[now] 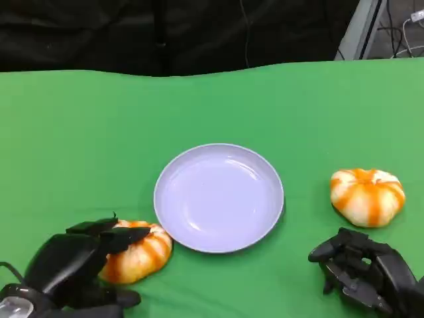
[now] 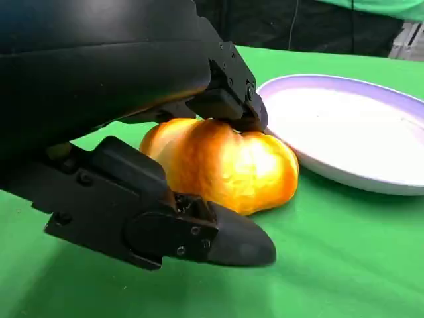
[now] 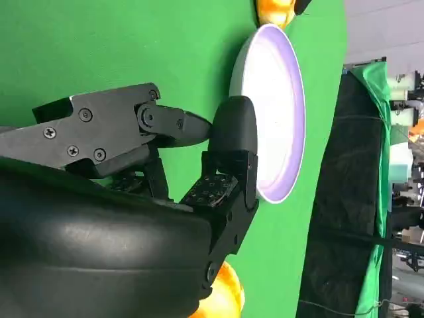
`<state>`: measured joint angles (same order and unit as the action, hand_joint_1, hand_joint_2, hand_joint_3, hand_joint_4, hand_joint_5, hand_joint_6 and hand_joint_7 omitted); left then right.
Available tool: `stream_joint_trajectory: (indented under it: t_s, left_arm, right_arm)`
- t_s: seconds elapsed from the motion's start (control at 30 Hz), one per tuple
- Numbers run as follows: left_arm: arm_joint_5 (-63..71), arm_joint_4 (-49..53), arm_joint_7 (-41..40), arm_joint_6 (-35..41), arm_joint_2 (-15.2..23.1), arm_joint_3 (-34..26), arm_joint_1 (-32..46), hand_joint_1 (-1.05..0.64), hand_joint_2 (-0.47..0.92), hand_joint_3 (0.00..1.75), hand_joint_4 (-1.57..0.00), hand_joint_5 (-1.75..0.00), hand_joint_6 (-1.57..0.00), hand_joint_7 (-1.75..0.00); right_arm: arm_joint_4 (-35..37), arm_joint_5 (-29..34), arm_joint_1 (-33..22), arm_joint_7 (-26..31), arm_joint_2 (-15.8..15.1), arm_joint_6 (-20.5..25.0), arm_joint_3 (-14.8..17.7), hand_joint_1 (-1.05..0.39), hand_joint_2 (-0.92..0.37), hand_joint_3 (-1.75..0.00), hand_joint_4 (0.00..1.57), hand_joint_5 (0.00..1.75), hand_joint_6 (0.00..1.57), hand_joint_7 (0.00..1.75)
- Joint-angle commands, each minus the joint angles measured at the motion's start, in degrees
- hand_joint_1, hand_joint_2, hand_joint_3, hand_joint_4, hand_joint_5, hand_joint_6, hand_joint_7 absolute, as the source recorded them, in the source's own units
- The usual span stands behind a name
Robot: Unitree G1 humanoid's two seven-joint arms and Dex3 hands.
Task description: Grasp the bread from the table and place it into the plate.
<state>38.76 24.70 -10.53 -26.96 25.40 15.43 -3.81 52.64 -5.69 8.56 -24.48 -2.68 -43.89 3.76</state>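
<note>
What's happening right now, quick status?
Left hand open, reaching around near bread, still on table. Right hand idle, empty. Plate empty, path clear.

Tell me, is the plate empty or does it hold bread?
Empty. The plate shows only its bare lilac inside; both breads lie on the green table beside it.

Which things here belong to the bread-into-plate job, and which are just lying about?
Part of the job:
- bread by the left hand, whose fingers reach around it; it sits on the table
- second bread, beyond the right hand, untouched
- plate, nothing in it

Lying about:
- green table cover
- dark backdrop behind the table
</note>
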Motion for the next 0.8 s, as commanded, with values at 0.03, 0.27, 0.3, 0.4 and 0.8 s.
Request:
stream_joint_trajectory:
  t_s: [0.03, 0.27, 0.3, 0.4, 0.8]
  left_arm:
    - [-0.34, 0.34, 1.32, 1.24, 1.30, 0.23, -0.40, -0.43, 0.92, 0.08, -0.36, 0.00, -0.50, 0.00]
    - [-1.05, -1.63, 2.78, 1.84, 2.25, -0.04, 0.74, 0.04, 0.92, 0.12, -0.41, -0.02, -0.51, -0.01]
    - [-1.07, -1.70, 2.85, 1.89, 2.27, -0.04, 0.76, 0.04, 0.92, 0.12, -0.41, -0.02, -0.52, -0.01]
    - [-1.21, -2.00, 3.21, 2.26, 2.23, -0.08, 0.87, 0.05, 0.92, 0.11, -0.42, -0.02, -0.52, -0.01]
    - [-1.35, -2.36, 3.18, 2.51, 2.15, -0.08, 1.07, 0.07, 0.92, 0.09, -0.45, -0.01, -0.55, -0.01]
  right_arm:
    - [-0.39, 0.12, -0.98, 0.36, -0.50, 0.50, 0.00, -0.26, -0.92, -0.43, 0.66, 1.69, 0.80, 0.97]
    - [-0.13, -0.22, -0.89, -0.30, -0.53, 0.40, 0.14, -0.27, -0.92, -0.44, 0.66, 1.70, 0.79, 0.98]
    - [-0.12, -0.23, -0.88, -0.34, -0.53, 0.39, 0.16, -0.27, -0.92, -0.44, 0.66, 1.70, 0.79, 0.98]
    - [-0.27, 0.08, -0.93, 0.07, -0.53, 0.56, 0.09, -0.27, -0.92, -0.44, 0.66, 1.70, 0.79, 0.98]
    - [-0.73, -0.09, -1.07, -0.10, -0.45, 0.89, 0.08, -0.27, -0.92, -0.44, 0.66, 1.70, 0.79, 0.98]
